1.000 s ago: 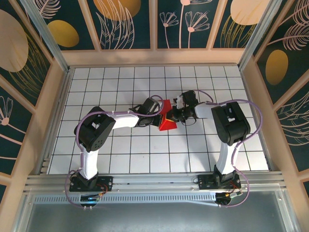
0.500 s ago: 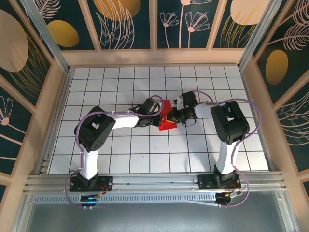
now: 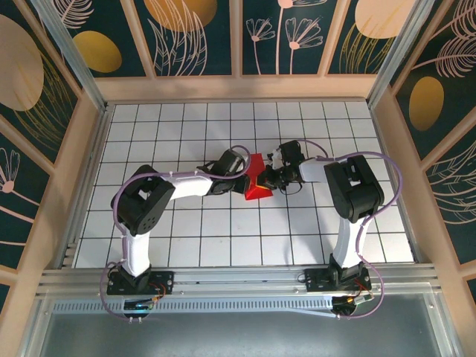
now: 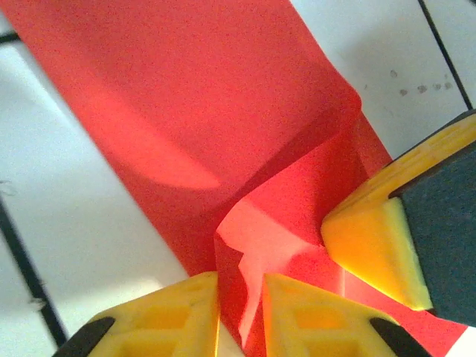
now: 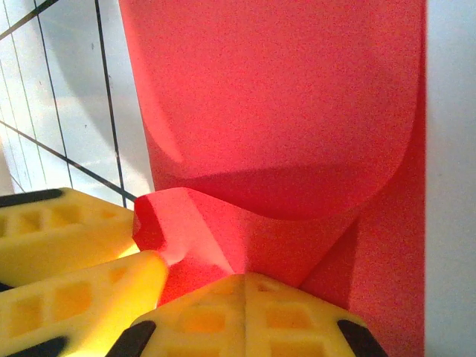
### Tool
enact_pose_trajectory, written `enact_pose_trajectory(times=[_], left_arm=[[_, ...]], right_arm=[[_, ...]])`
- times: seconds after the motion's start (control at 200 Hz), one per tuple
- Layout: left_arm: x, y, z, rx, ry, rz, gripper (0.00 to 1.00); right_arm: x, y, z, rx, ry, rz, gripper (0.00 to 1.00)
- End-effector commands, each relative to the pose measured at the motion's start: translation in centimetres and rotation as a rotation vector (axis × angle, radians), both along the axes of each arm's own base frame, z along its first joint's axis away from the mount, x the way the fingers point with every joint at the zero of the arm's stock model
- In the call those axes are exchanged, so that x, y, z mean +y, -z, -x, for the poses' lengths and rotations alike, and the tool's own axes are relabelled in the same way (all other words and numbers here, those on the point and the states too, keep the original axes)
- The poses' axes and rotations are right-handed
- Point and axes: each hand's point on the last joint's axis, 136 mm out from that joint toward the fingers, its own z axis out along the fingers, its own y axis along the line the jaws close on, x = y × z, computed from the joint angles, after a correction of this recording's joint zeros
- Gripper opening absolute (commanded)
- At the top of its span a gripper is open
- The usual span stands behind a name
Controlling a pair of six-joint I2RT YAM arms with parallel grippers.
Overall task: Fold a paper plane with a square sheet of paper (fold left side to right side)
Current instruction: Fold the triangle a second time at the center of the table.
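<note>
Your left gripper [image 4: 239, 286] has just eased its jaws a crack apart, with a raised fold of the square sheet of paper [image 4: 186, 111] standing between them. The right gripper [image 5: 245, 290] stays clamped tight on the buckled red sheet, mid-table [image 3: 223, 238].

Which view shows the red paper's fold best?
Right wrist: the red paper looks large, its curled fold plain. Left wrist shows one lifted flap; top external, a small, partly covered red patch.
</note>
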Motion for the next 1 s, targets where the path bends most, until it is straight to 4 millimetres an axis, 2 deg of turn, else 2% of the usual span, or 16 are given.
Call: enact_pose_trajectory(times=[0.0,0.145,0.24,0.36,0.475,0.55,0.816,0.996], left_arm=[[0.5,-4.0,-1.4,-0.079,-0.043,0.011,0.26],[1.0,-6.0,-1.4,-0.101,-0.057,0.017,0.27],[0.6,-6.7,-0.4,-0.073,-0.033,0.059,0.21],[-0.4,-6.6,2.1,0.022,0.029,0.150,0.12],[-1.8,-6.0,4.6,0.148,0.087,0.265,0.08],[-2.5,-5.5,5.4,0.209,0.097,0.317,0.05],[-2.9,-3.9,4.8,0.237,0.070,0.315,0.00],[-2.6,-2.0,4.4,0.248,0.049,0.267,0.00]], right_arm=[[-1.0,2.7,1.6,0.075,-0.002,0.091,0.00],[-1.1,2.7,1.5,0.074,0.001,0.091,0.00],[-1.0,2.6,1.5,0.072,-0.001,0.089,0.00],[-1.0,2.5,1.5,0.070,-0.001,0.087,0.00],[-0.9,2.5,1.5,0.070,-0.003,0.083,0.00],[-0.9,2.5,1.5,0.069,-0.003,0.083,0.00],[-0.9,2.5,1.6,0.071,-0.007,0.084,0.00],[-0.9,2.4,1.6,0.066,-0.009,0.088,0.00]])
